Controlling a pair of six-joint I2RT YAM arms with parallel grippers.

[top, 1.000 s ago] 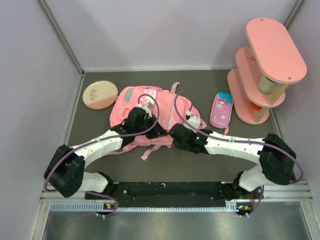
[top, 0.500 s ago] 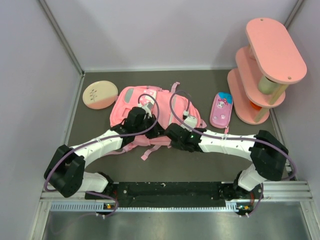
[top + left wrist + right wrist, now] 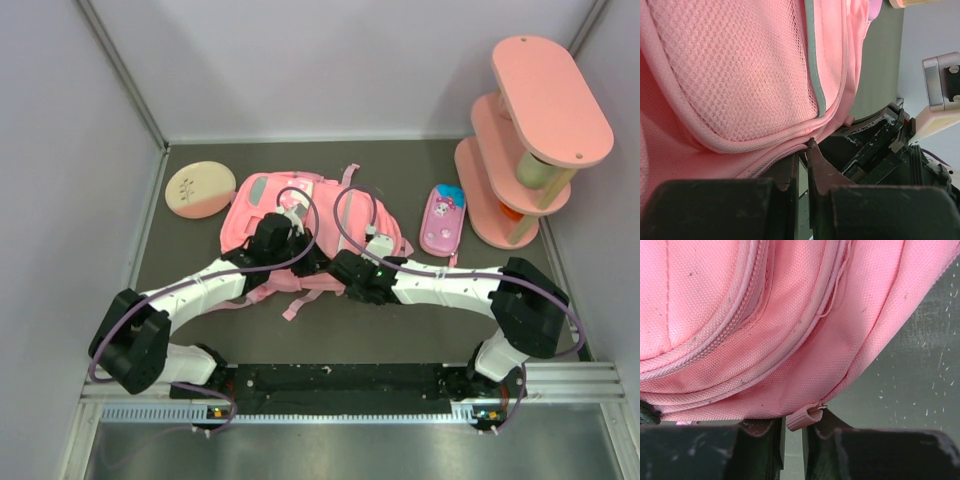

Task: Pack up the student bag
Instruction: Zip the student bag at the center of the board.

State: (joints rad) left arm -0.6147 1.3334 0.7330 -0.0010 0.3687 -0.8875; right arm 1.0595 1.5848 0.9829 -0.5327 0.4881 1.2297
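The student bag [image 3: 285, 205], a pink fabric backpack, lies flat in the middle of the dark table. Both arms reach to its near edge. My left gripper [image 3: 312, 262] is shut, its tips [image 3: 802, 148] pinching the bag's pink piped edge [image 3: 755, 142] below a mesh panel. Just to the right, my right gripper [image 3: 343, 272] is at the bag's lower right corner. In the right wrist view its jaws [image 3: 794, 424] stand narrow around a small pink pull tab [image 3: 807, 417] with a metal ring that hangs from the bag's seam [image 3: 790, 355].
A small pink cartoon pencil case [image 3: 443, 221] lies to the right of the bag. A pink tiered shelf [image 3: 530, 140] stands at the far right. A round pink and cream disc [image 3: 200, 190] lies at the far left. The right arm's black gripper body [image 3: 880, 145] is close beside my left fingers.
The right arm has lowered slightly at the bag's corner and its jaws have narrowed around the pull tab. The left arm and the bag have stayed put.
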